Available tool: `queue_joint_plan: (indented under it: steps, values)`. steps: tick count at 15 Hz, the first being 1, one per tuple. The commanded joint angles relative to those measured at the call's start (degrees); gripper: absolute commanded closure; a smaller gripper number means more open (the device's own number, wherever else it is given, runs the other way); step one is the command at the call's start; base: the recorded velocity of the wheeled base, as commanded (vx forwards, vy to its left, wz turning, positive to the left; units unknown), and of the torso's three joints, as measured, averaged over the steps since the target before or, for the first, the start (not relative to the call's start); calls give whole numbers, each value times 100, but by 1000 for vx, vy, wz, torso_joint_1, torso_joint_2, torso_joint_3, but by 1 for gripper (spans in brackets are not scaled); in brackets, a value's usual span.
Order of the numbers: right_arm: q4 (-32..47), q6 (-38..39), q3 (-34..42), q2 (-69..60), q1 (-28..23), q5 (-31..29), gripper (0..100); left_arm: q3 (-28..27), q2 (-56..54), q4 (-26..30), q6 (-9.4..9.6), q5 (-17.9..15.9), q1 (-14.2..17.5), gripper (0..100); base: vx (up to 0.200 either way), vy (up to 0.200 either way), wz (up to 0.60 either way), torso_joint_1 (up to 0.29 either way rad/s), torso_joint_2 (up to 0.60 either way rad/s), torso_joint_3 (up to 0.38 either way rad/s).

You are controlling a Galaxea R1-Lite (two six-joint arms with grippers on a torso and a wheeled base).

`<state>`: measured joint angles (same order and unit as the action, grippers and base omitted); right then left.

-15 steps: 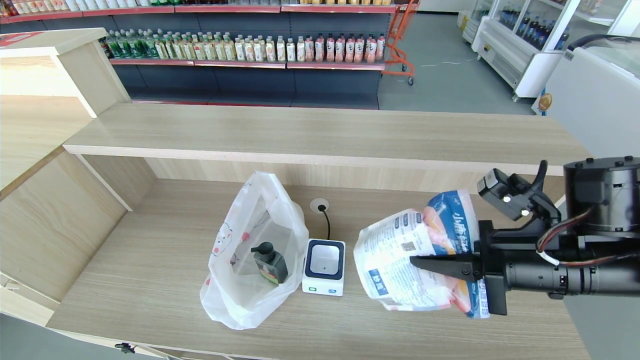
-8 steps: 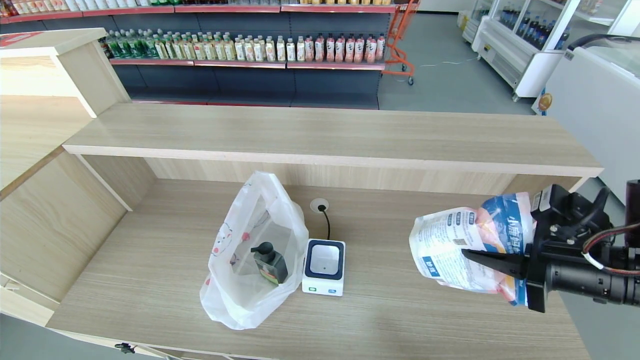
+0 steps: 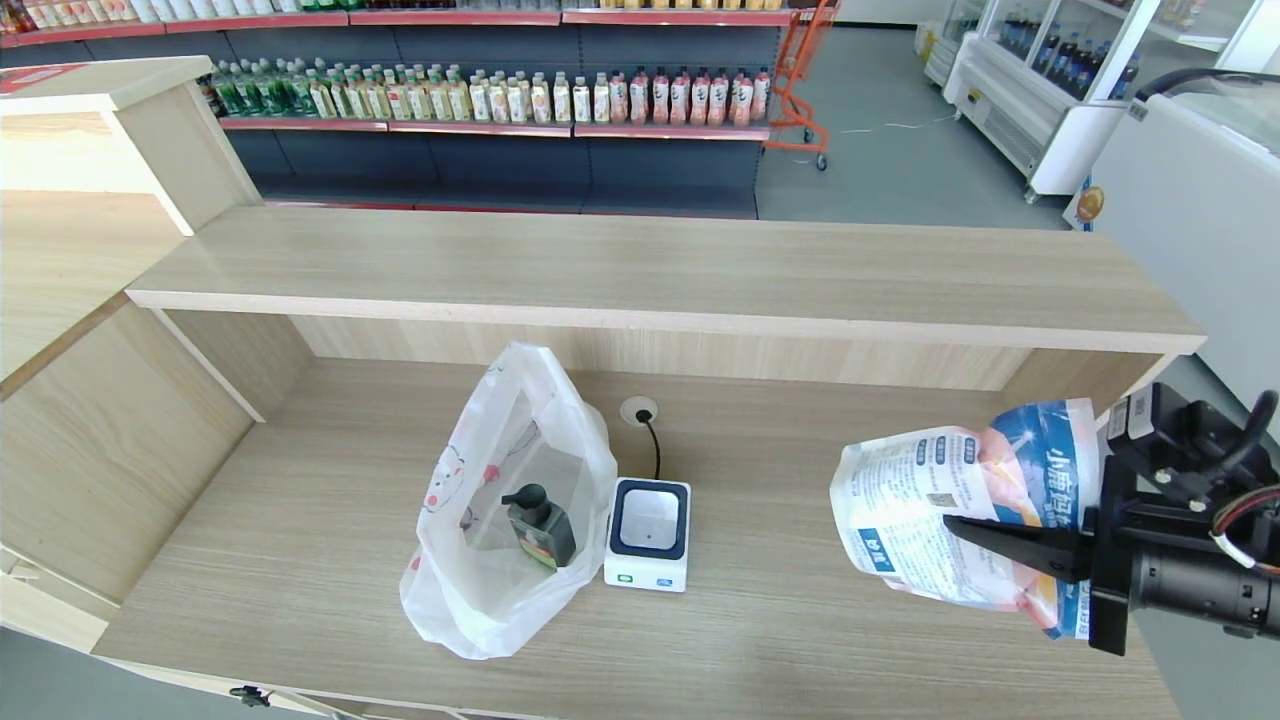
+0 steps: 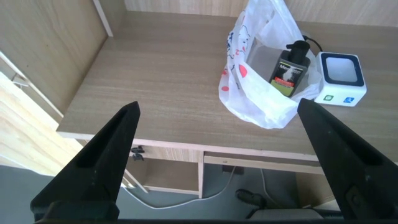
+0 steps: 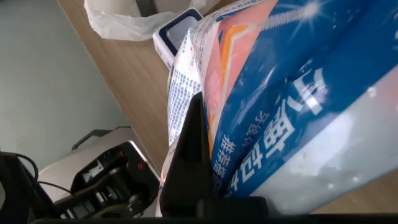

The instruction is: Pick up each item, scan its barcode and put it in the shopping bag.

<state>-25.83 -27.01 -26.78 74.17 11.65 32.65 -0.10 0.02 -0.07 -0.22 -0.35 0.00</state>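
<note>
My right gripper [image 3: 1010, 545] is shut on a white, blue and pink food pouch [image 3: 950, 505], held in the air over the right end of the lower counter. In the right wrist view the pouch [image 5: 280, 106] lies against a black finger [image 5: 189, 155]. A white plastic shopping bag [image 3: 505, 500] stands open at the counter's middle with a dark pump bottle [image 3: 540, 525] inside. The white barcode scanner [image 3: 649, 532] sits just right of the bag. My left gripper [image 4: 224, 155] is open, hanging off the counter's front edge, with the bag [image 4: 258, 81] and scanner [image 4: 339, 78] ahead of it.
A raised wooden ledge [image 3: 650, 270] runs along the back of the counter, and a side wall [image 3: 120, 440] closes its left end. The scanner's cable [image 3: 655, 445] runs to a hole in the counter. Shelves of bottles [image 3: 500, 95] stand far behind.
My right gripper has carried the pouch to the right, away from the scanner, then dropped it slightly lower. The bag, the bottle and the scanner have stayed put.
</note>
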Motion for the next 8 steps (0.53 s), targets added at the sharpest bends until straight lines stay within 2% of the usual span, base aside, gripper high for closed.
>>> queue_joint_plan:
  steps: [1,8]
  values:
    - [-1,30,-29,36,4,5,100,1,-2,-1,-13,0,0,0,0,200,0,2,-2,2]
    - [-10,153,-55,414,-93,14,100,1,-2,-1,4,0,0,0,0,200,0,-1,3,3]
